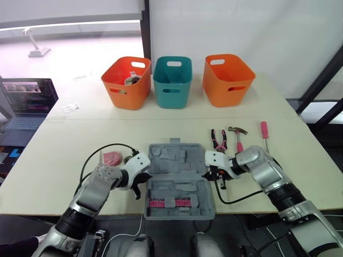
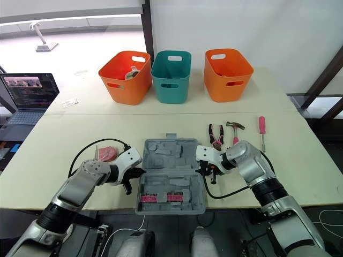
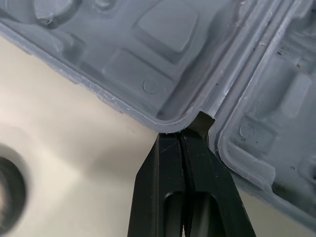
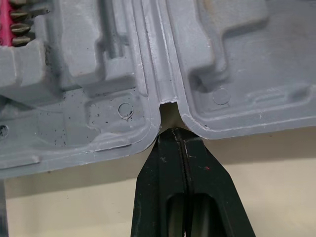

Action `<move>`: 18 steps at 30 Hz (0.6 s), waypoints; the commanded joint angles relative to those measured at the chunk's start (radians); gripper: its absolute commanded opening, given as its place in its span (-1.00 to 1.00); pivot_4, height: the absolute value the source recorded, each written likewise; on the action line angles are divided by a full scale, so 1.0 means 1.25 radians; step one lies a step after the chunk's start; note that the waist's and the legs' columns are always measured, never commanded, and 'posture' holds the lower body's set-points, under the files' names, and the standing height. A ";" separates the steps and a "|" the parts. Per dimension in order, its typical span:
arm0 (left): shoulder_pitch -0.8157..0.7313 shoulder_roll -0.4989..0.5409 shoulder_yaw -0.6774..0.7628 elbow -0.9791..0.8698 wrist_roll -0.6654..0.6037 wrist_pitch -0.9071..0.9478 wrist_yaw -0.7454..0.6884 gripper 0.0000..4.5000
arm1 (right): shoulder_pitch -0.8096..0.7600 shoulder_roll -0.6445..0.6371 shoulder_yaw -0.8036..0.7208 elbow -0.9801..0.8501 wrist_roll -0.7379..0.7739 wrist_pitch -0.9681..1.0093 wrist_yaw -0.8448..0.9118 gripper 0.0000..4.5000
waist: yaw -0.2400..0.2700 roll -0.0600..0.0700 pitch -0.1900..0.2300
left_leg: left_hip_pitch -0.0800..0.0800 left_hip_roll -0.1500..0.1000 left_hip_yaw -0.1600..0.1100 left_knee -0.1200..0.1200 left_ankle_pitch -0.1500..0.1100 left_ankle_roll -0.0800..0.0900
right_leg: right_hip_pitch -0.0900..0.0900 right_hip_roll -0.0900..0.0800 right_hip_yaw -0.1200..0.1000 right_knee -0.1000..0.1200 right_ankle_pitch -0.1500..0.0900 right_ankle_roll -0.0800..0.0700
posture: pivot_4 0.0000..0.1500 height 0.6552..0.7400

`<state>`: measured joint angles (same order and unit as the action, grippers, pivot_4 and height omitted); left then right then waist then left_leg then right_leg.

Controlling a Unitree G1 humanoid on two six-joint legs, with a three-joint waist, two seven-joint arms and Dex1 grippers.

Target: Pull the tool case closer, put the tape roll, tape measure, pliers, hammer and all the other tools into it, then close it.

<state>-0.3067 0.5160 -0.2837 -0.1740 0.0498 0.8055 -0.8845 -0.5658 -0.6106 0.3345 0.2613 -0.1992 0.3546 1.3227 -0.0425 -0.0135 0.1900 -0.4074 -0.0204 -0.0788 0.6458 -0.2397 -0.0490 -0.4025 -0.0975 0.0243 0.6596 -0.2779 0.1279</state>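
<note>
The grey tool case (image 1: 179, 179) lies open near the table's front edge, a pink bit strip (image 1: 170, 202) in its near half. My left gripper (image 3: 183, 140) is shut, its tips at the hinge notch on the case's left side. My right gripper (image 4: 173, 136) is shut too, its tips at the notch on the right side. Neither holds anything. A red tape measure (image 1: 112, 158) lies left of the case behind my left arm. Pliers (image 1: 218, 140), a hammer (image 1: 238, 135) and a pink screwdriver (image 1: 264, 134) lie right of the case.
Along the back of the table stand two orange bins (image 1: 127, 83) (image 1: 228, 79) with a teal bin (image 1: 172, 81) between them; the left orange one holds a small object. A laptop (image 1: 29, 99) sits off the table's left. Black cables loop near both wrists.
</note>
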 commanded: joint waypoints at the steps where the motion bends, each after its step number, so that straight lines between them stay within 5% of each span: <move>1: 0.022 0.006 -0.039 -0.017 -0.025 0.038 -0.008 -0.99 | 0.019 -0.011 0.023 -0.030 0.026 0.012 0.030 -1.00 | 0.001 0.000 0.000 | 0.000 0.000 0.000 0.000 0.000 0.000 | 0.000 0.000 0.000 0.000 0.000 0.000 | 1.00 1.00; 18: 0.076 0.019 -0.035 -0.105 -0.060 0.070 0.053 -0.99 | 0.054 -0.033 0.043 -0.079 0.042 0.043 0.017 -1.00 | 0.001 0.000 0.000 | 0.001 0.000 -0.001 0.000 0.000 0.000 | 0.003 0.000 -0.001 -0.002 0.000 0.000 | 1.00 1.00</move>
<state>-0.2371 0.5425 -0.2983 -0.2872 -0.0011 0.8743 -0.8171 -0.5167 -0.6509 0.3560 0.1810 -0.1544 0.4091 1.3407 -0.0413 -0.0134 0.1894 -0.4063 -0.0203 -0.0804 0.6456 -0.2401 -0.0484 -0.3991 -0.0975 0.0227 0.6566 -0.2779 0.1279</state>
